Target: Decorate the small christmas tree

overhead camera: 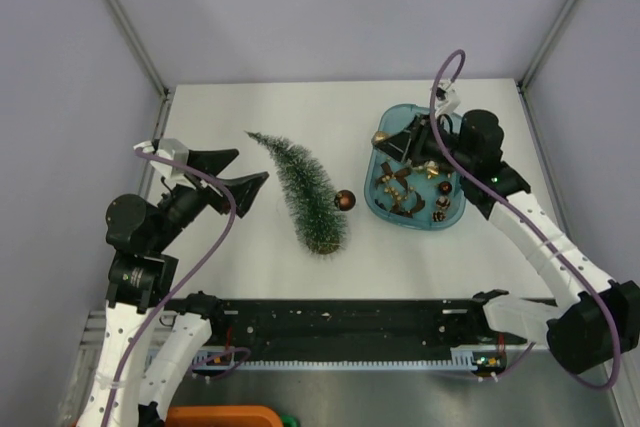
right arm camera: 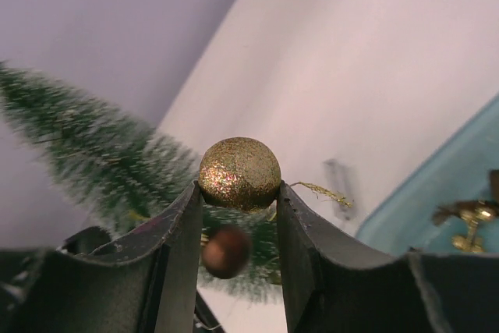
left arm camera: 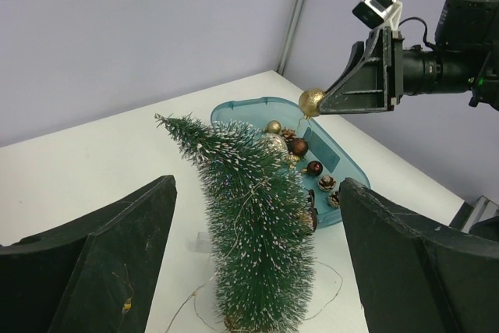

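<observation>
The small christmas tree (overhead camera: 305, 192) stands leaning at the table's middle, its tip pointing to the far left. A brown ball (overhead camera: 344, 200) hangs at its right side. My left gripper (overhead camera: 248, 167) is open just left of the tree. In the left wrist view its wide fingers flank the tree (left arm camera: 253, 247) without touching it. My right gripper (right arm camera: 238, 190) is shut on a gold glitter ball (right arm camera: 239, 173), held above the blue tray's left end (overhead camera: 381, 137). The same gold ball (left arm camera: 311, 101) shows beyond the tree in the left wrist view. In the right wrist view the tree (right arm camera: 93, 154) looks blurred behind it.
The translucent blue oval tray (overhead camera: 378, 205) at the right holds several ornaments: brown balls, pine cones (left arm camera: 327, 183) and gold pieces (overhead camera: 392, 185). A thin light wire (left arm camera: 183, 302) trails from the tree's foot. Grey walls close in the table. An orange thing (overhead camera: 220, 415) lies below the near edge.
</observation>
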